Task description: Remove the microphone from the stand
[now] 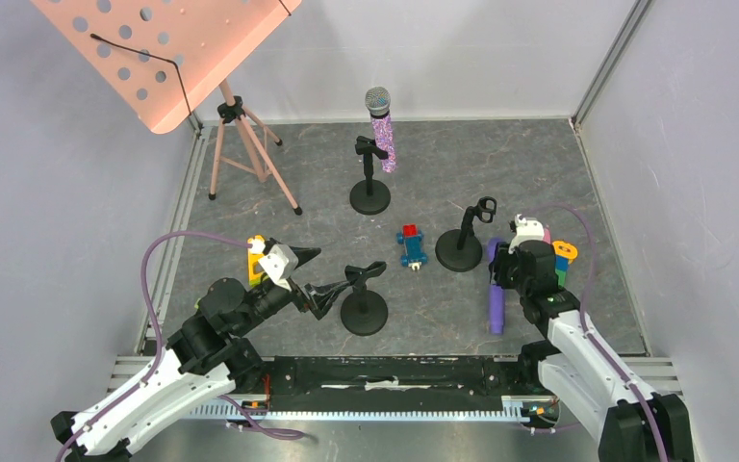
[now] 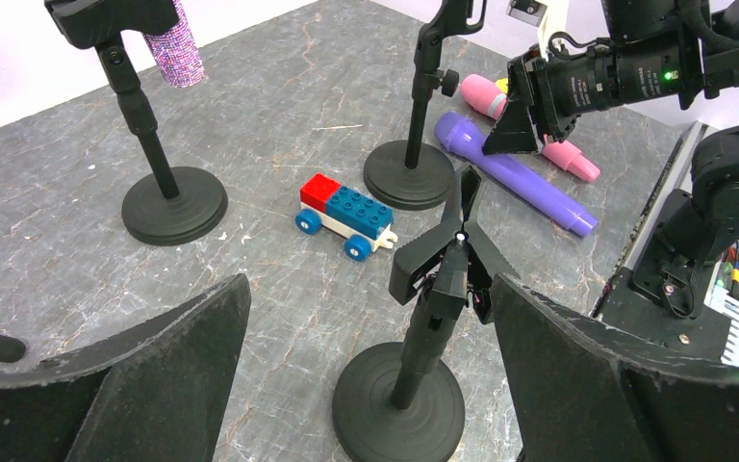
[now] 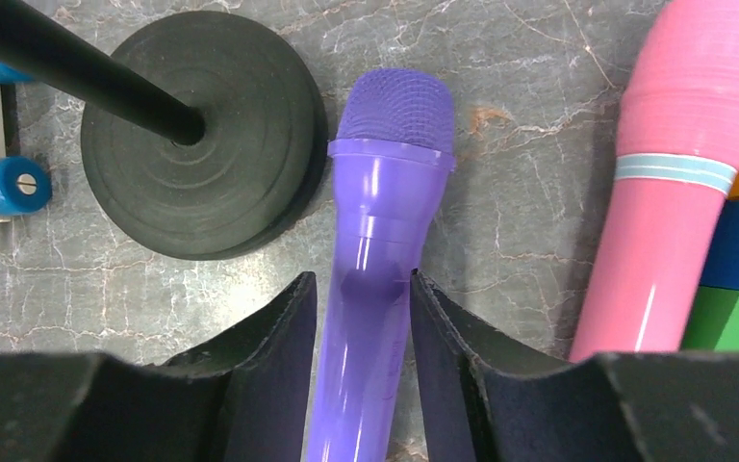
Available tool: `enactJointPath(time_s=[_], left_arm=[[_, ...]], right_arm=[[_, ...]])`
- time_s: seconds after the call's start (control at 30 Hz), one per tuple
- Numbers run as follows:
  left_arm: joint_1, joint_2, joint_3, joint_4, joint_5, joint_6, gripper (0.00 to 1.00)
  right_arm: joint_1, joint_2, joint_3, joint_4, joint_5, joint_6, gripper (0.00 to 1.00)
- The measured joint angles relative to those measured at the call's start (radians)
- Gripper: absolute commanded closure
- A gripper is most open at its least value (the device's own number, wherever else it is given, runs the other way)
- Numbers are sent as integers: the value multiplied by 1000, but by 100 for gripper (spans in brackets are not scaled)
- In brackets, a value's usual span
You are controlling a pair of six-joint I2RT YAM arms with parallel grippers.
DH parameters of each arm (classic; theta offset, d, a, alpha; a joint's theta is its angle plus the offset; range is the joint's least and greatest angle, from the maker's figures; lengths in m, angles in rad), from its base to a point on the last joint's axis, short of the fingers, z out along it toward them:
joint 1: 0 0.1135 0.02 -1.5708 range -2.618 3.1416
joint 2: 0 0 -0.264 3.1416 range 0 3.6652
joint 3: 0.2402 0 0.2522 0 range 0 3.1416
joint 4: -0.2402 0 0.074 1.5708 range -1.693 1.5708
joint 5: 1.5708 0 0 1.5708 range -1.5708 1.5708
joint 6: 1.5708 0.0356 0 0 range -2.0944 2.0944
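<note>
- Nearest the arm bases, the left gripper [image 1: 323,274] stands wide apart just short of the empty clip [image 2: 452,265] of the near stand [image 2: 399,419], holding nothing.
- Far to the right of that, the right gripper [image 3: 361,284] straddles the purple microphone [image 3: 390,125], which lies flat on the table [image 1: 539,173] beside a pink microphone [image 3: 678,192]. I cannot tell whether the fingers are clamped on it or just clear.
- Behind it, the middle stand [image 1: 459,252] is empty too.
- Farthest back, the glitter microphone [image 1: 382,130] is still clipped in the far stand [image 1: 370,195]. This is probably the next target.
- To do it well, lift straight up off the purple microphone. Then grip the glitter body above its clip and draw it along its axis, so the base doesn't tip.
</note>
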Motion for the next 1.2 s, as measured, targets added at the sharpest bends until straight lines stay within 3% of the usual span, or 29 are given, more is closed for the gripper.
enactJointPath(time_s=[0.3, 0.47, 0.73, 0.93, 1.2], left_arm=[[0, 0, 0, -3, 0, -4, 0], [0, 0, 0, -3, 0, -12, 0], [0, 0, 0, -3, 2, -16, 0], [0, 0, 0, -2, 2, -23, 0], [0, 0, -5, 7, -3, -35, 0]], right_arm=[[0, -65, -6, -14, 49, 5, 54], [-1, -149, -3, -1, -72, 11, 55], [0, -12, 22, -14, -132, 43, 56], [-1, -16, 22, -39, -76, 35, 44], [-1, -144, -19, 72, -248, 12, 37]])
